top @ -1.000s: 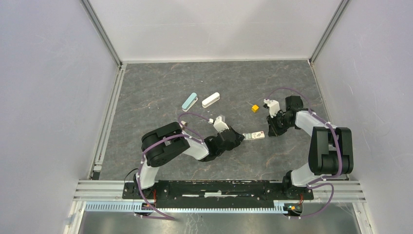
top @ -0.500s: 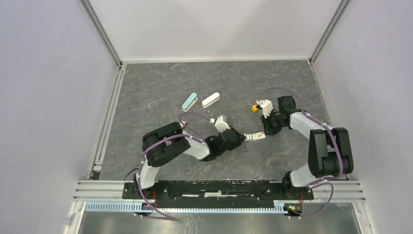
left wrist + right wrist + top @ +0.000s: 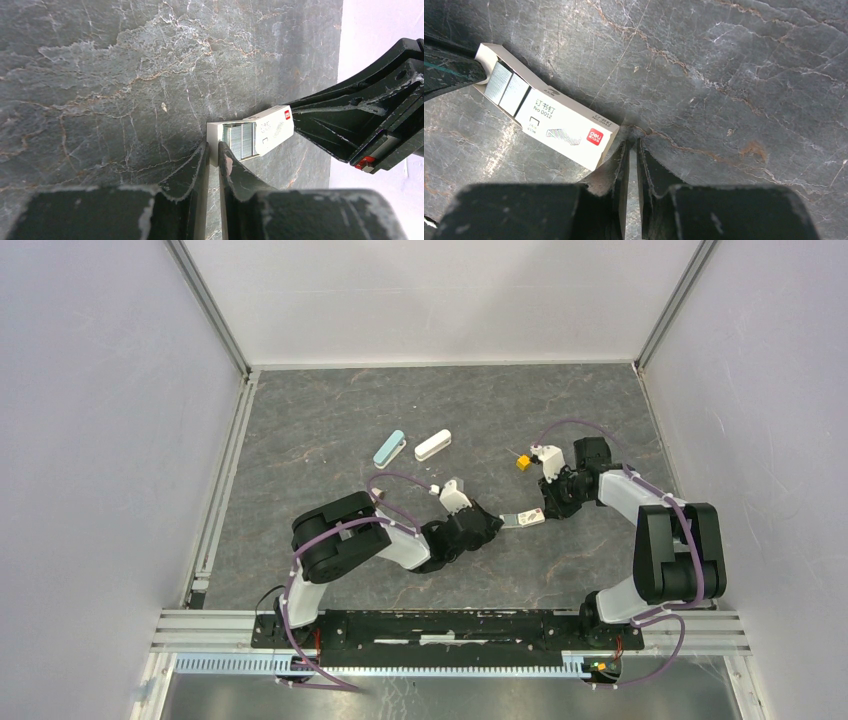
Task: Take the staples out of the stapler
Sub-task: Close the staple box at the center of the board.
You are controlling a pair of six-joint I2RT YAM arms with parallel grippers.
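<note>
My left fingers (image 3: 192, 170) and right fingers (image 3: 651, 170), both pressed together, touch the ends of the cardboard carton (image 3: 270, 132), ribbed silvery staples (image 3: 244, 141) nearest the left.

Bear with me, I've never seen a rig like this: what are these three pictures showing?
This is a robot with two arms bolted at the near edge of a grey table. The wide picture looks down from above. The other two come from a camera on each wrist. On the table lie a teal oblong thing, a white oblong thing, a small yellow block and a white cardboard box with silvery staples showing at its open end. The left gripper and the right gripper, both shut, sit at opposite ends of the box. Whether either pinches its edge, I cannot tell.
</note>
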